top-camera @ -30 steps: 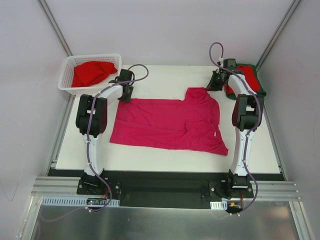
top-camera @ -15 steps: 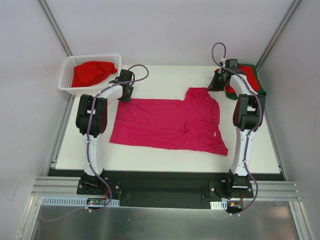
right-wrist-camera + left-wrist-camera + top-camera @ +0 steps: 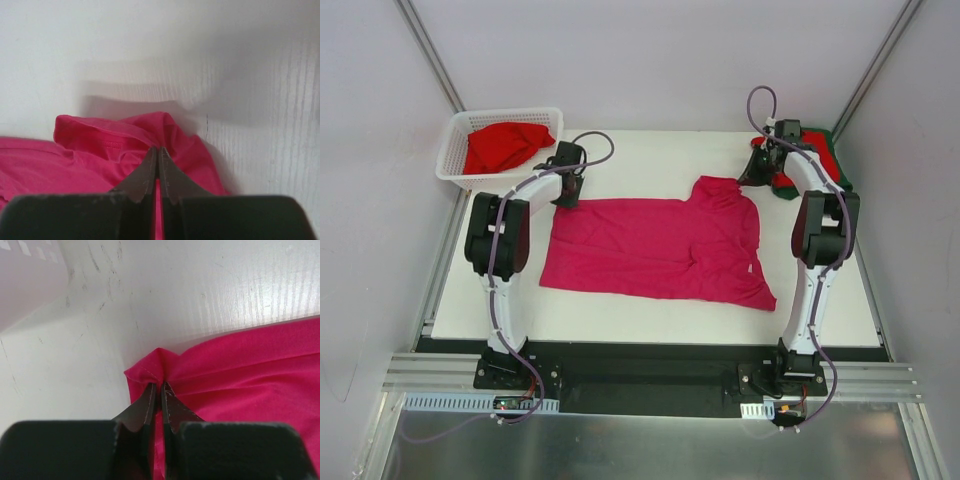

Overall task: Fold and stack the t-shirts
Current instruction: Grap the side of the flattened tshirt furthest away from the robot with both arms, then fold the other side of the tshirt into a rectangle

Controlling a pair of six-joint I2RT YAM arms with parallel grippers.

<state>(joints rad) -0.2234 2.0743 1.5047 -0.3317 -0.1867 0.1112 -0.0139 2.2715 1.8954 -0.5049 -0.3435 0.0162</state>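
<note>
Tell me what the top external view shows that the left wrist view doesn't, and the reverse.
Only top external: the whole magenta t-shirt spread on the table, the basket holding a red t-shirt, the folded stack at far right, and the right tool at the shirt's far right part.
Only left wrist: the left tool pinched shut on the shirt's puckered corner hem.
Both: magenta cloth, white table, the left arm's end at that corner.

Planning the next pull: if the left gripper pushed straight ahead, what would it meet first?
The pinched corner of the magenta t-shirt, then probably bare table; the basket looks off to one side.
</note>
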